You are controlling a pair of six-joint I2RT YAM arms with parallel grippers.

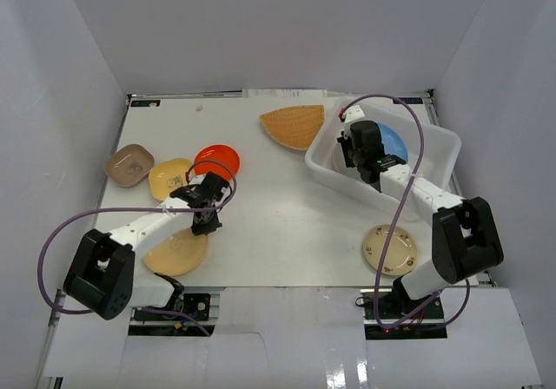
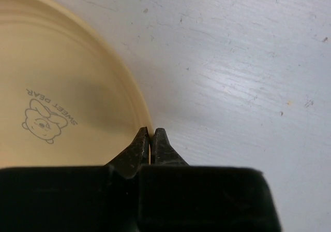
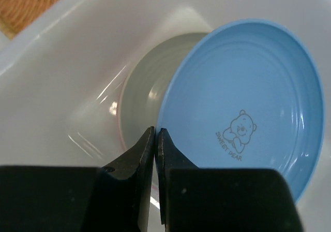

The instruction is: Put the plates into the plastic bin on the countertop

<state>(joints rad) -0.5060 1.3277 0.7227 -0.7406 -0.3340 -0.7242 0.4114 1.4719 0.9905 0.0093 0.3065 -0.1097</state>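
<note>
The tan bear-printed plate point(image 2: 62, 87), lying left of the fingers, is being pinched at its rim by the left gripper point(image 2: 150, 139). The blue plate point(image 3: 248, 102) is being gripped at its rim by the right gripper point(image 3: 155, 139), inside the plastic bin point(image 3: 62, 76).

The blue plate point(image 3: 248, 113) hides most of the pale plate point(image 3: 147, 87), perhaps pink-rimmed, behind it.

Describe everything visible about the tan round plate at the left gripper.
The tan plate is round and shallow, smooth plastic by its look, with faint stepped rings toward the rim and a small printed bear beside the words SWEET DEAR. It lies face up on the white countertop, near the front left corner in the top view. The left gripper is shut on its rim, one finger on each side of the edge.
</note>
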